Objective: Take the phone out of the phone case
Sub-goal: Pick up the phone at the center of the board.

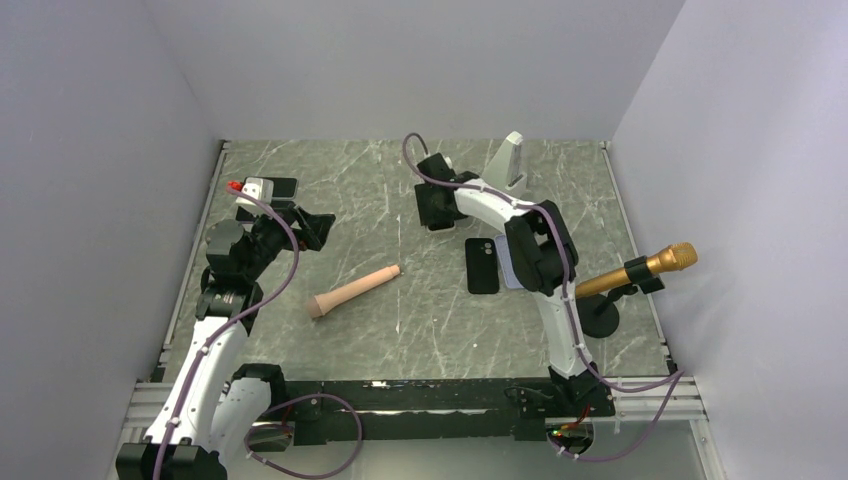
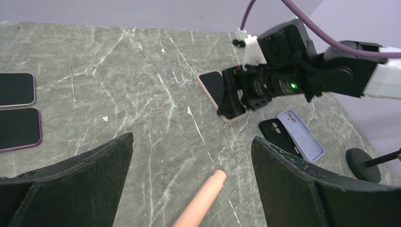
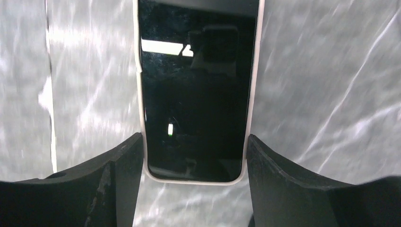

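Right gripper (image 3: 194,137) clamps the phone (image 3: 198,71) (cream rim, screen up); left gripper (image 2: 191,137) stands wide apart near a wooden peg (image 2: 201,198); black case (image 2: 276,135) and lilac case (image 2: 302,137) lie alongside.

White links (image 1: 556,325), black joints (image 1: 538,252), purple cables (image 1: 292,262).

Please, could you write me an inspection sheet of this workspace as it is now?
Surface: marbled table, white veins.
Job's things: phone in pale case, screen up.
Clutter: black case, lilac case, peg, microphone, two spare phones.
Grippers: left gripper open, empty; right gripper astride the phone, grip uncertain.
Cables: purple cable along each arm.
Surroundings: plain walls; white stand-like object at the table's back right.
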Controlling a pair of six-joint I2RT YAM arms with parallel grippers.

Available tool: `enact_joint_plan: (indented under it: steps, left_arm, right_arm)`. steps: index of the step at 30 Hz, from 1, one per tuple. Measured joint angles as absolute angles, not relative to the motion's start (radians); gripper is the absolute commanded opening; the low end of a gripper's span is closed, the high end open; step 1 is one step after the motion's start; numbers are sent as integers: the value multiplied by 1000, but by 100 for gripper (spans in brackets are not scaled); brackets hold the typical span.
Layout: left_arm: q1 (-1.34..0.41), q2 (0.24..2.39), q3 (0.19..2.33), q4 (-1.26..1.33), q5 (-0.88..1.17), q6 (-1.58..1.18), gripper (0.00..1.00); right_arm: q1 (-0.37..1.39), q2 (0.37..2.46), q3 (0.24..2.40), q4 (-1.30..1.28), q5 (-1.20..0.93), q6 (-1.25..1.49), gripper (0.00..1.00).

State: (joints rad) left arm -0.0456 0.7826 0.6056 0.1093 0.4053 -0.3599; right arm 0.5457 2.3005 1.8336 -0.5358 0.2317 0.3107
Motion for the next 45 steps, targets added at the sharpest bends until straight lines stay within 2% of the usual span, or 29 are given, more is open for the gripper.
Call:
enact_joint_plan:
  steps: [3, 5, 14, 17, 19, 21, 25, 29, 33, 37, 41, 45]
  left_arm:
    - [-46, 787, 606, 109, 405, -360, 97]
    - [-46, 793, 606, 109, 405, -360, 97]
    - [-46, 809, 606, 107, 399, -354, 97]
    - [-46, 809, 606, 108, 398, -353, 97]
    - [-46, 809, 606, 107, 397, -353, 98]
    - [-46, 809, 606, 107, 397, -353, 98]
    - [-46, 820, 606, 106, 396, -355, 98]
    - [-47, 880, 646, 36, 395, -360, 93]
    - [-47, 952, 713, -44, 401, -371, 91]
    - [-50, 920, 677, -54, 441, -436, 91]
    - [-120, 781, 538, -38, 444, -561, 94]
    - [-324, 668, 442, -33, 348, -663, 94]
  right_arm:
    - [571, 2215, 1703, -541, 207, 323, 91]
    - [583, 2215, 1700, -548, 201, 327, 99]
    - [562, 2376, 1959, -607, 202, 317, 99]
    - [552, 2421, 2036, -627, 196, 316, 82]
    - [550, 2441, 2070, -639, 193, 318, 58]
    - [549, 2442, 2072, -640, 190, 311, 41]
    - [548, 2440, 2079, -651, 199, 301, 21]
    - [546, 2440, 2097, -687, 174, 297, 0]
    - [539, 2415, 2074, -690, 125, 327, 0]
    - [521, 2238, 1873, -622, 67, 415, 0]
    - [494, 1896, 1540, -452, -1, 574, 0]
    - [479, 1555, 1209, -221, -49, 803, 0]
